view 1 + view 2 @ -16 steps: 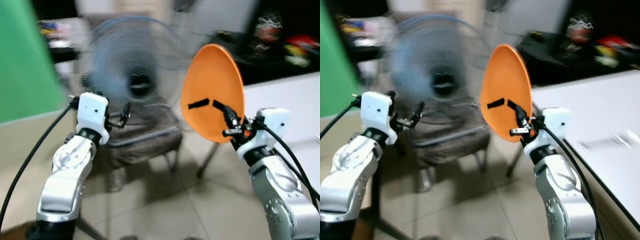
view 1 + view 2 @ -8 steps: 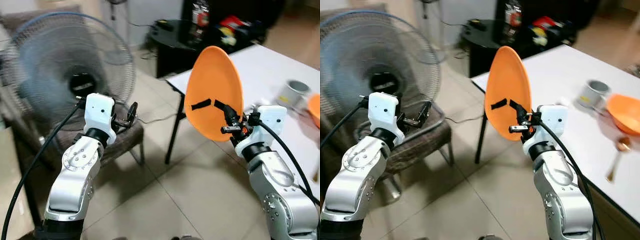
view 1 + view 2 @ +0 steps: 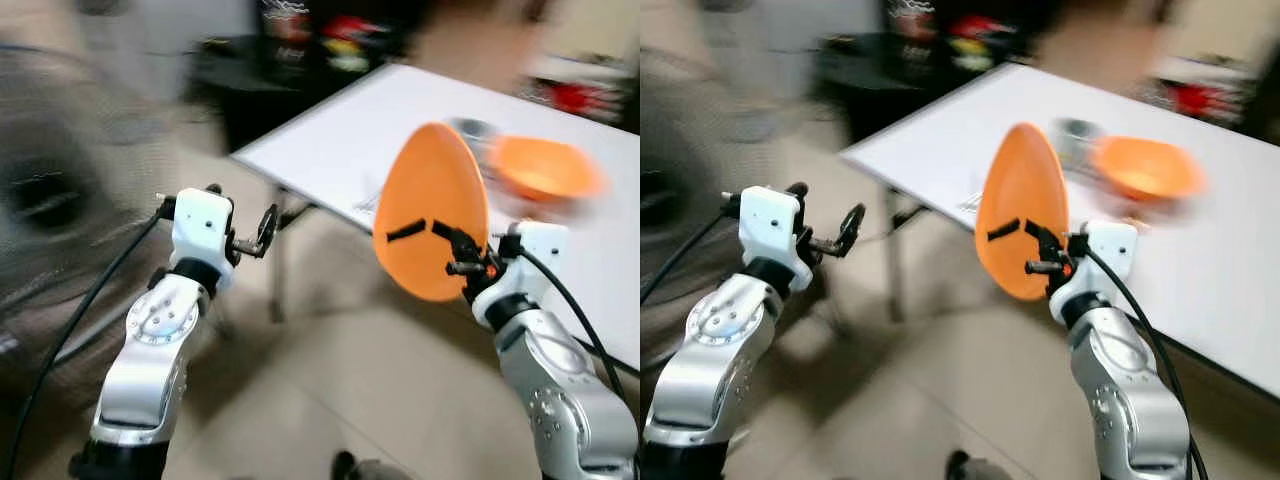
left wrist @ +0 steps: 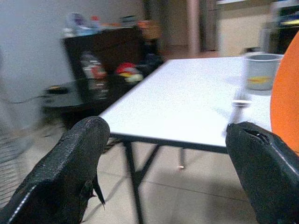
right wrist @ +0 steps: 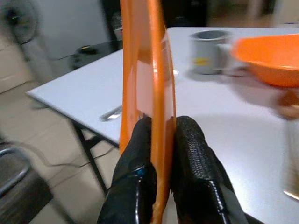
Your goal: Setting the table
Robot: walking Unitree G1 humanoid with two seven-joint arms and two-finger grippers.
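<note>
Camera swung toward table [image 3: 400, 120]; fan at left edge. Right claw [image 3: 447, 248] clamps plate [image 3: 432, 200] upright, short of table edge. Left claw [image 4: 163, 177] wide open, empty. On table: bowl [image 3: 540, 168], cup [image 5: 208, 51]. Plate not yet placed.

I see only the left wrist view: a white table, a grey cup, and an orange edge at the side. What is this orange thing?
Observer: It is an orange plate, held upright on its edge by the right gripper, whose fingers are shut on its rim.
Operator: Is there other tableware on the table?
Observer: Yes, an orange bowl stands on the white table, right beside the grey cup.
Operator: And my left gripper, does it carry something?
Observer: No, the left gripper is open with nothing between its fingers, raised over the floor short of the table.
</note>
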